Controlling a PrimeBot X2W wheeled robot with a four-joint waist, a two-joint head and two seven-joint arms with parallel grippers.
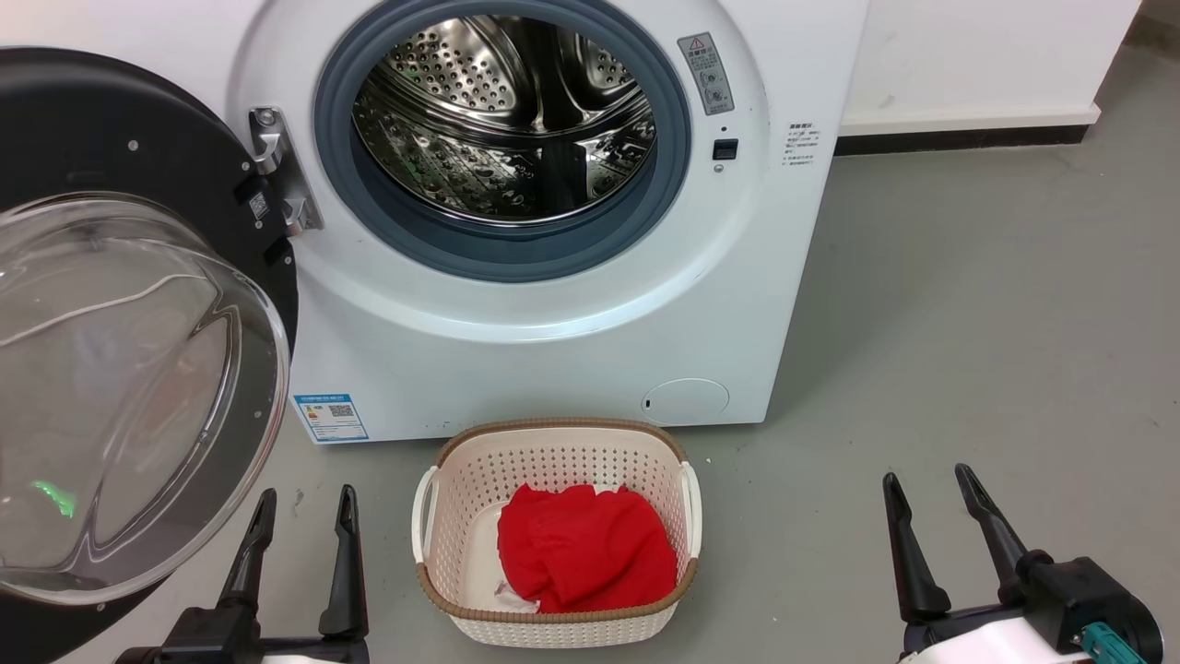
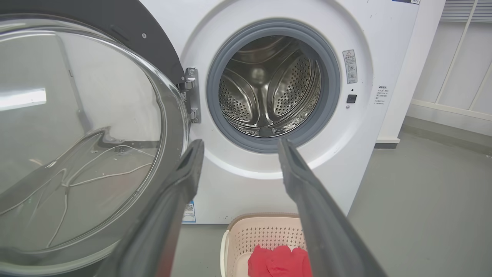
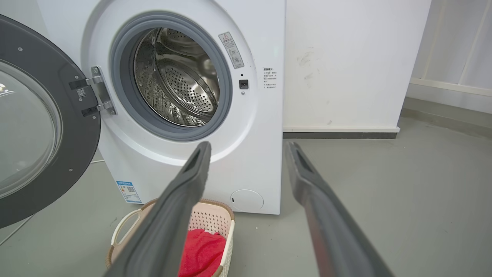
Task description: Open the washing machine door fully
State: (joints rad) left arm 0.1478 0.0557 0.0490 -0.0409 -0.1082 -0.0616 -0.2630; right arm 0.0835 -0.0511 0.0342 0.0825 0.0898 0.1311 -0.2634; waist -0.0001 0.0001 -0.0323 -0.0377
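The white washing machine (image 1: 572,332) (image 2: 269,188) (image 3: 246,154) faces me with its steel drum exposed. Its washing machine door (image 1: 138,387) (image 2: 77,134) (image 3: 34,127) stands swung wide to the left on its metal hinge, the black rim and bulging glass bowl turned toward me. At the lower left my left gripper (image 1: 304,503) (image 2: 240,148) is open with nothing between its fingers, just right of the door's glass and apart from it. Over the floor at the lower right, my right gripper (image 1: 926,484) (image 3: 250,148) also stands open and holds nothing.
A cream laundry basket (image 1: 442,516) (image 2: 234,238) (image 3: 123,227) holding a red cloth (image 1: 585,549) sits on the grey floor in front of the machine, between the grippers. A white wall with a dark baseboard (image 1: 968,138) runs behind on the right.
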